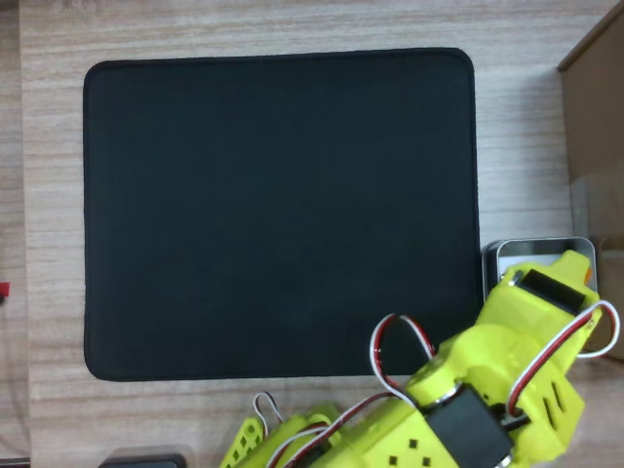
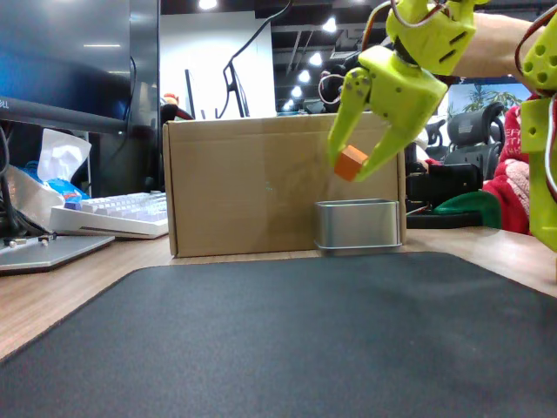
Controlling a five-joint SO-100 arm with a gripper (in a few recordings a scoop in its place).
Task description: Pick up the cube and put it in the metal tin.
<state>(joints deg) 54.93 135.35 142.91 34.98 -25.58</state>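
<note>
In the fixed view my yellow gripper (image 2: 352,169) hangs fingers-down, shut on the small orange cube (image 2: 352,161). The cube is in the air directly above the shiny metal tin (image 2: 359,225), clear of its rim by roughly the tin's own height. The tin stands on the wooden table just beyond the black mat's far edge, in front of the cardboard box. In the overhead view the yellow arm (image 1: 507,375) reaches from the bottom edge to the right and covers most of the tin (image 1: 536,252), leaving its upper rim visible beside the mat's right edge.
A large black mat (image 1: 278,214) covers the middle of the wooden table. A brown cardboard box (image 2: 252,187) stands right behind the tin, also at the overhead view's right edge (image 1: 595,117). A keyboard (image 2: 117,213) and clutter lie at the fixed view's left.
</note>
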